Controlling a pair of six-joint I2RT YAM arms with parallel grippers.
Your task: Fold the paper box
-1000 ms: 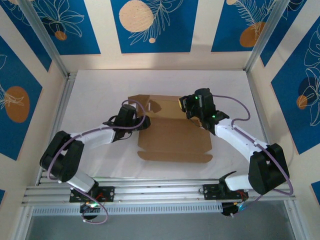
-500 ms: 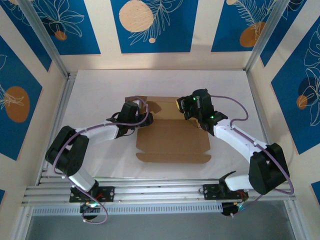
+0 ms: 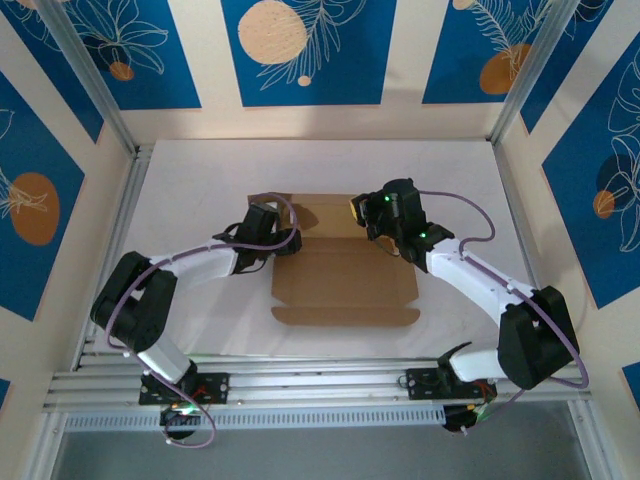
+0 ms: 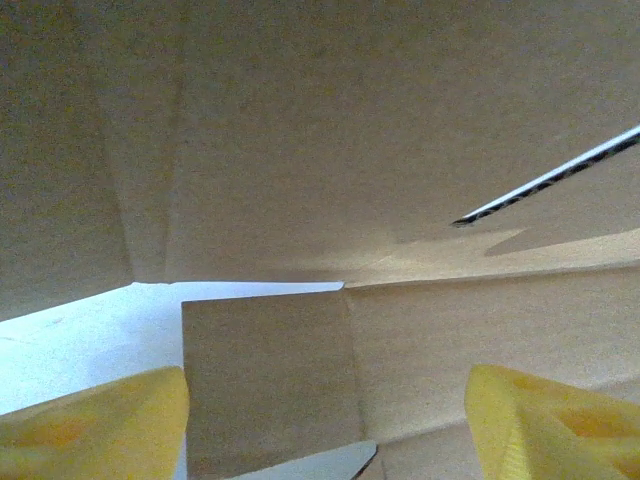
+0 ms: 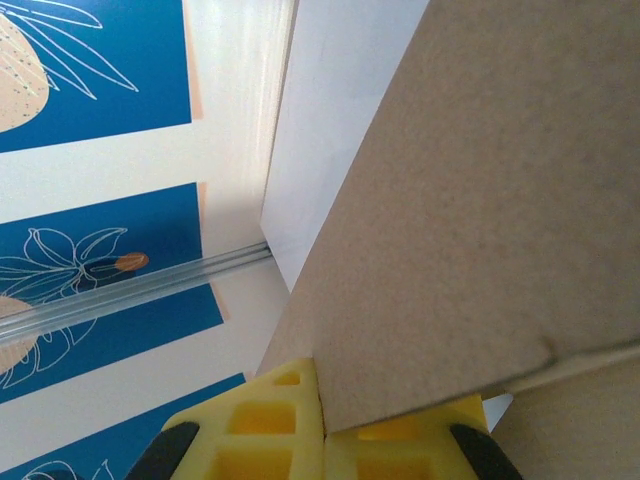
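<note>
Brown cardboard first: the paper box (image 3: 345,280) lies in the middle of the white table (image 3: 200,180), between your two arms. Its flat base faces you and a narrow flap runs along the near edge.

Compared with a second ago, the whole sheet has slid slightly to the left. Your left arm has shifted its elbow a little farther from the near rail. The left gripper (image 3: 288,240) now sits at the sheet's left edge, close to the far corner. The right gripper (image 3: 365,210) has crept a little left, and it is at the far right corner of the box.

From above you cannot judge either pincer, but the wrist cameras show both. On the left wrist camera the yellow fingers (image 4: 95,425) stand wide apart. Between them are a small cardboard tab and a strip of white table, and a large cardboard panel spans the top of the view. On the right wrist camera the yellow pads (image 5: 265,430) are pressed together. The lower edge of a raised cardboard panel is caught at their seam, so that side is pinching the box. Beyond that panel the same camera shows the blue patterned wall (image 5: 90,60) and an aluminium rail (image 5: 150,285), seen from low down.
</note>
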